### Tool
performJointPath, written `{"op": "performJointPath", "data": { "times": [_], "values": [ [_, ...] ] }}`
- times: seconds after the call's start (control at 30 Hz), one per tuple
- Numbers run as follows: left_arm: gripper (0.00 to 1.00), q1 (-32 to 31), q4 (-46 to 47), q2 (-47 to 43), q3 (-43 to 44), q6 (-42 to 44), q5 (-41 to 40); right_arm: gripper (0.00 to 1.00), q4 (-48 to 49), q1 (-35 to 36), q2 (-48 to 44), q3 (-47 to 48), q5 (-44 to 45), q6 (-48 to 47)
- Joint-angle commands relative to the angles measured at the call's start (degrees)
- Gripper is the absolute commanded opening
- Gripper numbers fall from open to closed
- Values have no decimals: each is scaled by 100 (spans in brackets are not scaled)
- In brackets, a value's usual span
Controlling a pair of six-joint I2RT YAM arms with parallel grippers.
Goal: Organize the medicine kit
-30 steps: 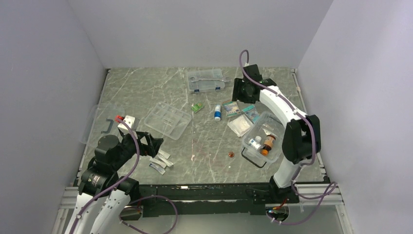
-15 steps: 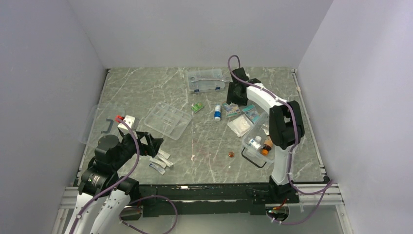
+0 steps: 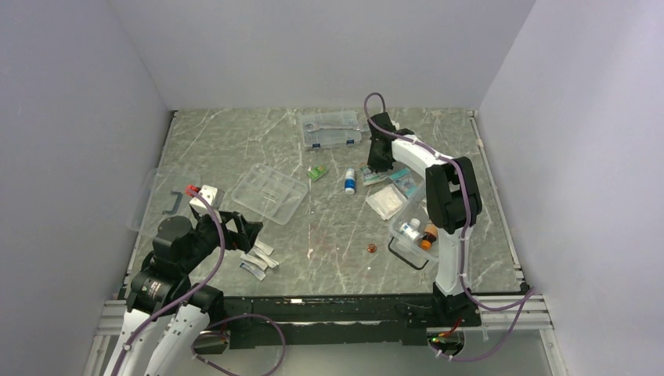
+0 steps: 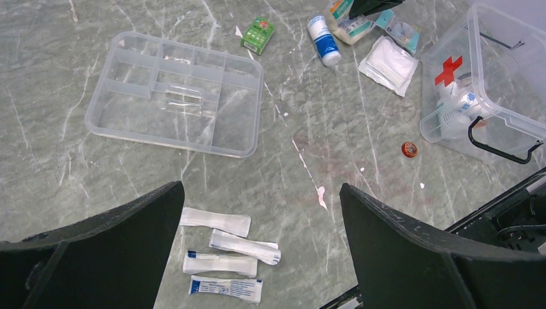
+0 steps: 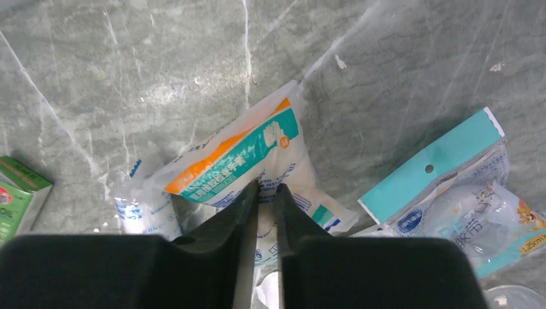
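Observation:
The medicine kit's clear box [image 3: 401, 249] with a red cross [image 4: 449, 69] stands at the right and holds small bottles. Its divided tray [image 3: 270, 193] lies at centre left, and the black-handled lid [image 3: 160, 200] lies at the far left. My right gripper [image 3: 377, 168] reaches down at the back. In the right wrist view it [image 5: 268, 190] is shut on a white packet with an orange and teal band [image 5: 244, 154]. My left gripper [image 4: 261, 219] hangs open above several white sachets [image 4: 225, 254] with nothing between its fingers.
A small blue-and-white bottle [image 3: 350, 181], a green packet [image 3: 316, 173], a gauze packet [image 3: 386, 201] and a teal-headed packet [image 5: 451, 180] lie around the right gripper. A flat case with blue latches [image 3: 330, 129] sits at the back. A red cap [image 3: 371, 248] lies near the box.
The right arm came down over the packets. Its jaws closed on the orange and teal packet. The left arm has not moved.

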Motion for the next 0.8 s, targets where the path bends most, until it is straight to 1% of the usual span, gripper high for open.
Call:
{"op": "performJointPath", "data": {
  "times": [0.0,0.03,0.2,0.43,0.63,0.77],
  "values": [
    [99,1,68,51,190,-11,-6,6,98,52,-74,81,77,34],
    [99,2,64,45,190,-11,-1,0,90,59,-128,84,101,21],
    [99,2,68,44,190,-20,-16,0,33,164,-510,205,202,-50],
    [99,2,68,21,190,-24,-26,0,-197,235,-1317,407,290,-321],
    [99,2,76,-8,181,-27,28,0,-156,261,-2263,-127,487,-770],
    [99,2,85,-64,179,-29,48,0,-339,272,-2894,-401,650,-1175]
  ]
}}
